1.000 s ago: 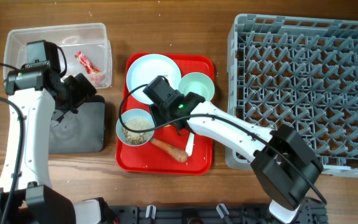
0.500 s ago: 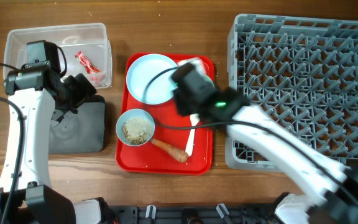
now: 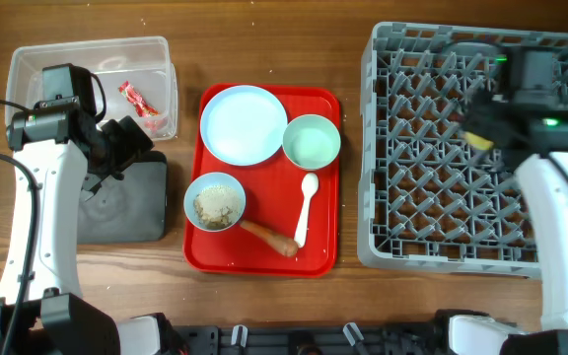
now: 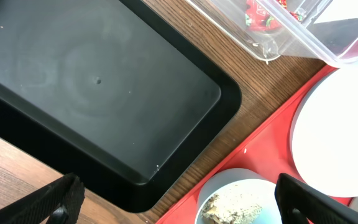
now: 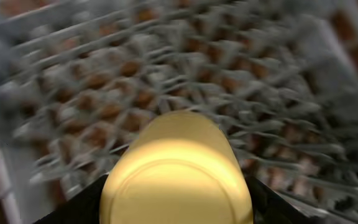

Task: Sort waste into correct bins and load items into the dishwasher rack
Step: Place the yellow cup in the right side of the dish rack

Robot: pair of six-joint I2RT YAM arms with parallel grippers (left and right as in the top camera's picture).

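My right pincer [image 5: 176, 202] is clenched on the cup [image 5: 176, 165], with one finger on each side of it. It holds the cup over the rack [image 3: 432, 207], whose pegs spread out below and ahead of the pincer. They are blurred in the wrist view, so I cannot tell whether the cup touches any of them.

My left pincer [image 4: 179, 208] is released, its fingers spread wide with nothing between them. The black tray [image 4: 104, 93] lies bare right under it. Just ahead of the pincer is the tub [image 4: 328, 50], with the wrapper [image 4: 260, 15] inside. Beside the pincer, on the side toward my right arm, the red tray [image 4: 272, 143] begins. The blue bowl [image 4: 241, 199] sits closest on it, with crumbs [image 4: 229, 205] inside. The plate [image 4: 340, 137] lies just beyond that bowl.

Farther along the red tray, between my two pincers, are three more things. The green bowl [image 3: 312, 140] stands next to the plate. The spoon [image 3: 306, 207] lies below the green bowl. The wooden handle lies just beside the blue bowl.
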